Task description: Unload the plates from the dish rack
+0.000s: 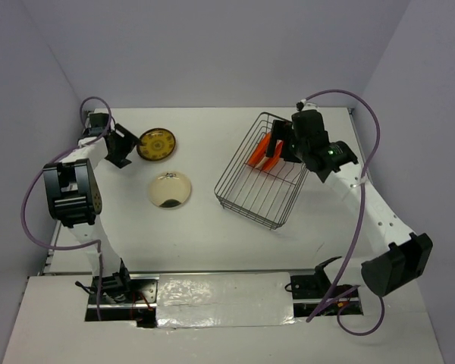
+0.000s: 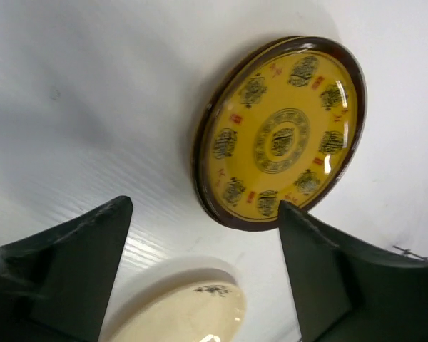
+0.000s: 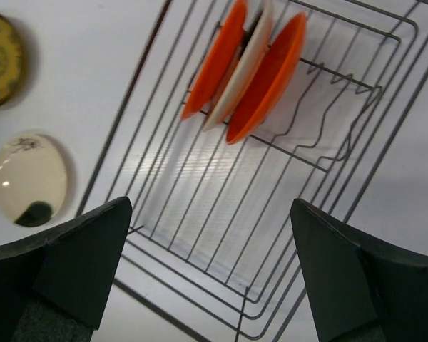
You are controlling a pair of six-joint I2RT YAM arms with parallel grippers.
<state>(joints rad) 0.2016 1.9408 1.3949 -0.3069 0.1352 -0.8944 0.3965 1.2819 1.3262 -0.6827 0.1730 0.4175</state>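
Observation:
The dark grey wire dish rack (image 1: 246, 193) stands right of centre; it also fills the right wrist view (image 3: 200, 235). Three plates stand upright in its far end: an orange plate (image 3: 215, 60), a cream-white plate (image 3: 244, 68) and another orange plate (image 3: 267, 75); the orange ones show from above (image 1: 262, 152). A yellow-brown patterned plate (image 1: 156, 144) (image 2: 278, 132) and a cream-white plate with a dark blotch (image 1: 171, 189) (image 2: 185, 313) lie flat on the table. My right gripper (image 1: 282, 144) (image 3: 207, 271) is open above the rack. My left gripper (image 1: 121, 148) (image 2: 203, 271) is open and empty beside the yellow-brown plate.
The white table (image 1: 205, 243) is walled by grey panels on three sides. The right arm's purple cable (image 1: 368, 152) loops to the right of the rack. The left arm's base and cables (image 1: 72, 197) stand along the left edge.

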